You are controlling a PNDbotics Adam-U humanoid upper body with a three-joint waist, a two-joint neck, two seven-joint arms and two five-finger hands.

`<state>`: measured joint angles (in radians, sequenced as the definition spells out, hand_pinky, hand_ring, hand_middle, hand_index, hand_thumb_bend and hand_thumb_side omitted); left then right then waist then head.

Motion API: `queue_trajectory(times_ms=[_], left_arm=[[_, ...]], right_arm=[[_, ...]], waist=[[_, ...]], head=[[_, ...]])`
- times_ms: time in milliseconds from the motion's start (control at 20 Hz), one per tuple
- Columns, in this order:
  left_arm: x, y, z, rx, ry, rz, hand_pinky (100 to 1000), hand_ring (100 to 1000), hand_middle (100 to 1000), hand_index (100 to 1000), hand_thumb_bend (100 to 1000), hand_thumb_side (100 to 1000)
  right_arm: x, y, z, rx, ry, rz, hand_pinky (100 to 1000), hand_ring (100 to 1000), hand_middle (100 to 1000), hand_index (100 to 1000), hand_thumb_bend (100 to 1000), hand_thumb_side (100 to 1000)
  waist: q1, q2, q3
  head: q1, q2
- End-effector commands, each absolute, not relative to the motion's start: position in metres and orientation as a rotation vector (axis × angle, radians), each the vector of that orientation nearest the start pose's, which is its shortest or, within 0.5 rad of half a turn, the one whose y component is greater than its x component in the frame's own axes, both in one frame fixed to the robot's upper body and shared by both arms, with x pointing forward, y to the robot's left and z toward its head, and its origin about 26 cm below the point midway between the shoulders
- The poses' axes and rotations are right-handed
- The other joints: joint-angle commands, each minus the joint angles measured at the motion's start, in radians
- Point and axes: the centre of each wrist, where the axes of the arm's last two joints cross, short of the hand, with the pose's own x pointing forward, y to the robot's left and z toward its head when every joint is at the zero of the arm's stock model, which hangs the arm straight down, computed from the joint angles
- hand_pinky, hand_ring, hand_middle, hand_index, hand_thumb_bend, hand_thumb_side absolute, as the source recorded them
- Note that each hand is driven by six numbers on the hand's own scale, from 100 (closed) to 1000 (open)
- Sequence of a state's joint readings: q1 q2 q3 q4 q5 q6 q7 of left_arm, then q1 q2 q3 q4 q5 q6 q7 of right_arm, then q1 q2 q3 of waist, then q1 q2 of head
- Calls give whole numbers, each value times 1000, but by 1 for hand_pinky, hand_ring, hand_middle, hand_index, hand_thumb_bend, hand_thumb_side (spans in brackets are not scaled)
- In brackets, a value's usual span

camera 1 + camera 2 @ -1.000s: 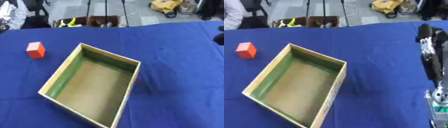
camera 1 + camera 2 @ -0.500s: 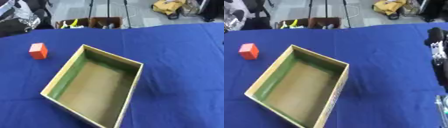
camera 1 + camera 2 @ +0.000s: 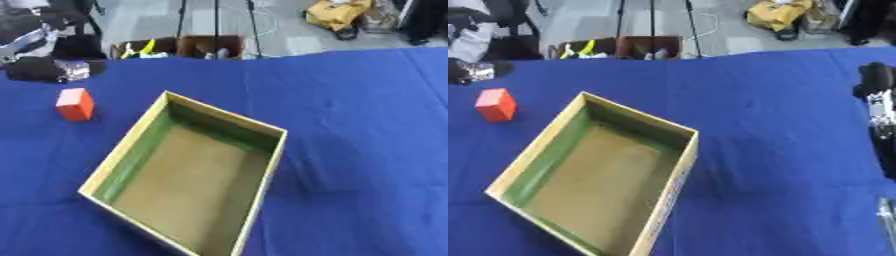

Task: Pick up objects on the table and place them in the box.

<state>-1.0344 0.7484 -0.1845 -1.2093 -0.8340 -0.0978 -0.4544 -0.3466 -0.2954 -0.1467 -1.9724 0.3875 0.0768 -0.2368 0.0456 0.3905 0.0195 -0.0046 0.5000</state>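
Reaching our left hand (image 3: 52, 70), fingers we can't tell, toward the orange block (image 3: 75, 104) risks nudging it across the cloth left of the cardboard box.

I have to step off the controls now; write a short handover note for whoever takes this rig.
Left hand: dark, at the far left edge of the table, just beyond the red block; fingers not readable.
Right hand: only part of it shows, at the right edge.
Box: open, mid-table, nothing in it.
Done: nothing placed yet.
Left: pick up the red block, which stands on the blue cloth left of the box, and put it in.
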Motion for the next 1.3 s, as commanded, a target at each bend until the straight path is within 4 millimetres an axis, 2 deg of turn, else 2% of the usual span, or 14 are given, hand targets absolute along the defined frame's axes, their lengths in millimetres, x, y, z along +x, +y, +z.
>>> queue_trajectory(times_ms=[50, 250, 450, 600, 650, 750, 1000, 1100, 1300], left_arm=[[437, 337, 357, 1297, -1368, -1461, 803, 889, 945, 1000, 625, 940], [448, 351, 357, 1247, -1276, -1453, 807, 895, 966, 1000, 693, 906], [453, 363, 360, 1222, -1178, -1456, 817, 901, 977, 1000, 756, 817], [454, 367, 361, 1209, -1104, -1473, 820, 900, 981, 1000, 734, 765], [455, 368, 360, 1197, -1084, -1479, 826, 903, 985, 1000, 675, 715], [455, 370, 359, 1164, -1059, -1491, 829, 907, 993, 1000, 640, 690], [453, 371, 364, 1146, -1002, -1506, 838, 914, 1000, 1000, 689, 681], [452, 369, 366, 1181, -965, -1516, 842, 912, 1000, 1000, 705, 643], [450, 364, 370, 1277, -945, -1533, 822, 901, 1000, 1000, 579, 539]], right_arm=[[303, -291, 225, -861, -2278, 148, 677, 620, 524, 733, 461, 1000], [303, -291, 225, -861, -2277, 149, 677, 620, 524, 732, 465, 1000], [303, -292, 225, -862, -2276, 151, 675, 620, 523, 733, 469, 1000], [304, -292, 225, -863, -2275, 153, 675, 621, 523, 733, 471, 1000], [304, -292, 225, -863, -2275, 154, 675, 621, 523, 733, 473, 1000], [304, -293, 225, -864, -2273, 155, 675, 621, 523, 733, 474, 1000], [304, -293, 225, -863, -2272, 159, 675, 621, 520, 733, 477, 1000], [304, -292, 225, -861, -2274, 162, 674, 621, 519, 732, 478, 1000], [304, -292, 226, -858, -2276, 167, 674, 621, 518, 732, 481, 1000]], waist=[[-4, -14, -2], [-6, -7, -8], [-8, 1, -11], [-10, 7, -12], [-11, 9, -12], [-12, 13, -13], [-13, 21, -16], [-11, 25, -19], [-10, 33, -28]], head=[[5, -10], [5, -15], [13, -23], [17, -29], [19, -32], [20, -36], [28, -47], [32, -54], [36, -61]])
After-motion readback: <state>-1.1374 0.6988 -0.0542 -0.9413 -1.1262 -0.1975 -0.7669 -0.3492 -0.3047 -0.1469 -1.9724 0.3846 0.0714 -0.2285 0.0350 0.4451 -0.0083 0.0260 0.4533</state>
